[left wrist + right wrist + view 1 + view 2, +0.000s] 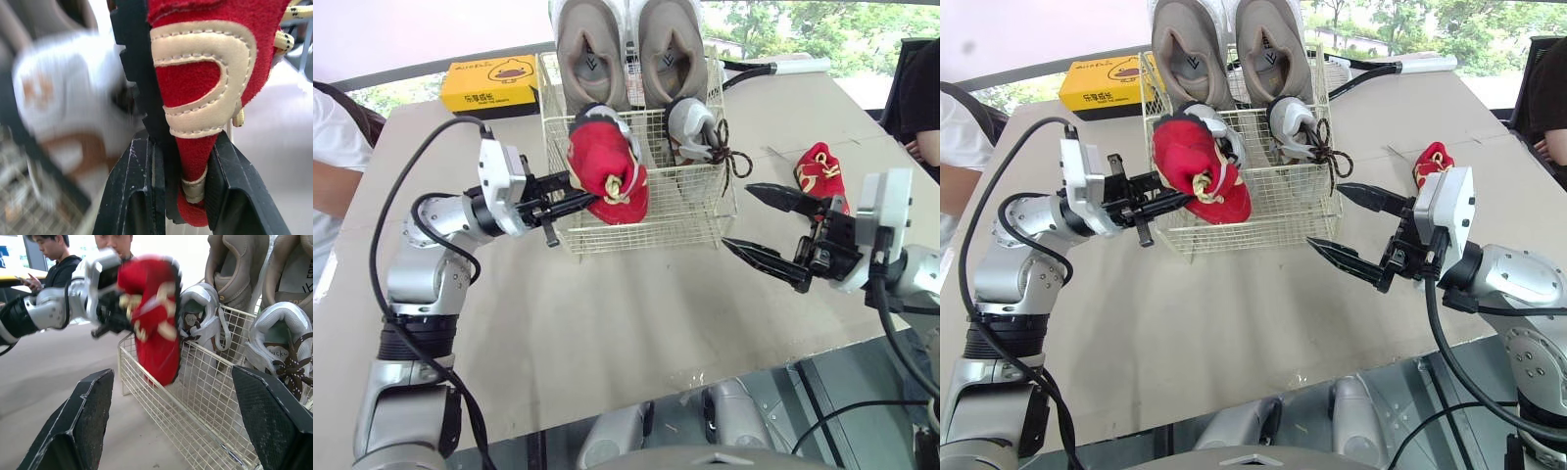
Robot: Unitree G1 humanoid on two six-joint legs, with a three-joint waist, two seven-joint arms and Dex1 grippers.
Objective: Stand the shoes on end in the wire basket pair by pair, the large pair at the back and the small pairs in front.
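My left gripper (582, 201) is shut on the heel of a small red shoe (607, 166) with cream trim, seen close up as red shoe (195, 98) in the left wrist view. It holds the shoe at the front left corner of the wire basket (646, 225); whether its lower end is inside the wire I cannot tell. Two large beige shoes (592, 49) stand on end at the back. Two small silver shoes (200, 318) stand in front of them. The other red shoe (819, 171) lies on the table to the right. My right gripper (737, 215) is open by the basket's front right corner.
A yellow box (489, 83) lies behind the basket to the left. A grey handle with a cable (783, 67) sits at the back right. One person (333, 147) is at the table's left side, another (920, 88) at the right. The table's front edge (636, 401) is near.
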